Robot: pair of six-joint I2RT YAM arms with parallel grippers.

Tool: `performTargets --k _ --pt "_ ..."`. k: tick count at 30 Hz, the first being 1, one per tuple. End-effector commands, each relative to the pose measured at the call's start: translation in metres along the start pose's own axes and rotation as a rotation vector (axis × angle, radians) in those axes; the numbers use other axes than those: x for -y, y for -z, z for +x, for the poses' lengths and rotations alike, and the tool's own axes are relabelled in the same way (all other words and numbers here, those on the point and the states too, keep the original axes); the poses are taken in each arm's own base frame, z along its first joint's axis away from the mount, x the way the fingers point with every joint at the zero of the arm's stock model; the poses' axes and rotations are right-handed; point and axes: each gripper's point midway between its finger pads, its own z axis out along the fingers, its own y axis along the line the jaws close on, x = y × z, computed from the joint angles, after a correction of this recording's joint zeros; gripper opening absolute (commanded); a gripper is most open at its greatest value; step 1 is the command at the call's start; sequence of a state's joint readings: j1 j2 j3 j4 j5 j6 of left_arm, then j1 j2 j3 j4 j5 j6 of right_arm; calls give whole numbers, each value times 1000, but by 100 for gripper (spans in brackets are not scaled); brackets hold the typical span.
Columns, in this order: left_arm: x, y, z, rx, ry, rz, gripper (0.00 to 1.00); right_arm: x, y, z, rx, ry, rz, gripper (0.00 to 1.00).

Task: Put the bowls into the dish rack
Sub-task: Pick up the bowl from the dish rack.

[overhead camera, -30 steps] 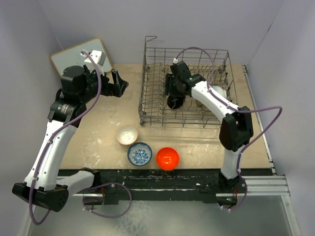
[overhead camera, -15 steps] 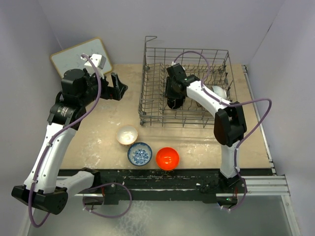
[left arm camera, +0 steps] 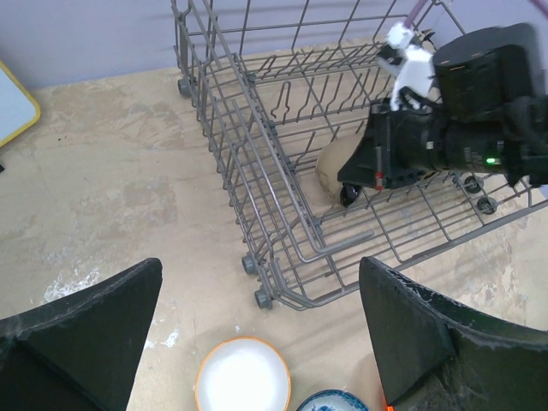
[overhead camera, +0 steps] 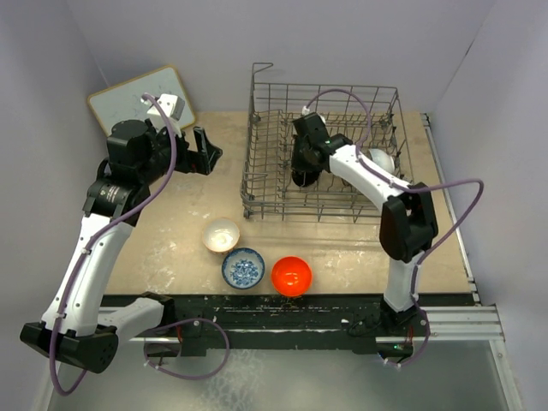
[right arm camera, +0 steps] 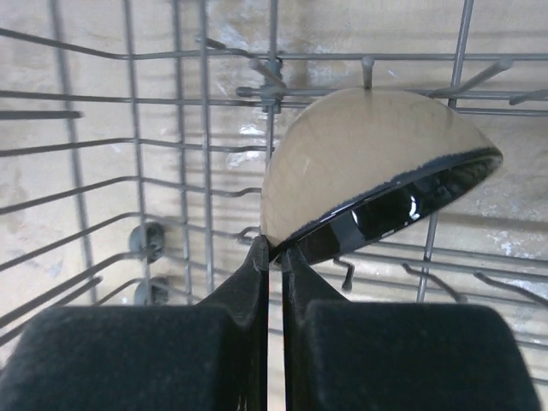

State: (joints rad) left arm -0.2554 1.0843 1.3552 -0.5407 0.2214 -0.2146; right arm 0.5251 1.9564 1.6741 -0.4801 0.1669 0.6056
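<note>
The dish rack [overhead camera: 257,175] stood on the far right part of the tabletop [overhead camera: 171,223], its loop handle at the rack's far left corner.

The right arm reached down into the rack. The right gripper [right arm camera: 272,255] had its jaws closed, with only a thin slit between the fingers and the rim of the black bowl pinched between their tips. The bowl [right arm camera: 360,163] was tan outside and glossy black inside. It was tipped up on its edge among the wires at the rack's near left part, its opening facing down and toward the wrist camera. The low end of its rim sat between the fingertips.

A white bowl [overhead camera: 381,160] was in the right part of the rack, partly hidden by the right arm.

The left gripper [overhead camera: 205,147] hung above the tabletop left of the rack, jaws wide open and empty.

Three bowls remained on the tabletop toward the middle of the near edge, all upright:
- a cream bowl [overhead camera: 221,235], farthest from that edge
- a blue-and-white bowl [overhead camera: 243,268], just beside it
- an orange-red bowl [overhead camera: 291,276], just right of the patterned one

A white board [overhead camera: 141,98] lay at the far left corner.
</note>
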Motion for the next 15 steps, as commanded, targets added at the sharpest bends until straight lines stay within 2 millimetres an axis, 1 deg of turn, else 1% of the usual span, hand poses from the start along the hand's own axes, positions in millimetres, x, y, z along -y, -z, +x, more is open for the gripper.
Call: performTargets --k 1,5,7,9,11,13,15 --pt "0 0 -17 52 -32 1 99 -33 112 -98 375 30 -188 0" --pt "1 0 -19 57 -30 6 99 -33 157 -115 476 36 -235 0" --pt "1 0 -20 57 -30 6 99 -28 175 -118 502 30 -232 0" --pt "1 -1 -21 57 -30 6 99 -18 191 -119 518 30 -204 0" --pt "2 0 -22 59 -30 11 99 -3 202 -114 502 26 -142 0" --pt "3 0 -23 59 -29 17 99 16 212 -104 474 15 -66 0" --pt "5 -2 -23 57 -22 25 99 31 223 -92 450 4 -27 0"
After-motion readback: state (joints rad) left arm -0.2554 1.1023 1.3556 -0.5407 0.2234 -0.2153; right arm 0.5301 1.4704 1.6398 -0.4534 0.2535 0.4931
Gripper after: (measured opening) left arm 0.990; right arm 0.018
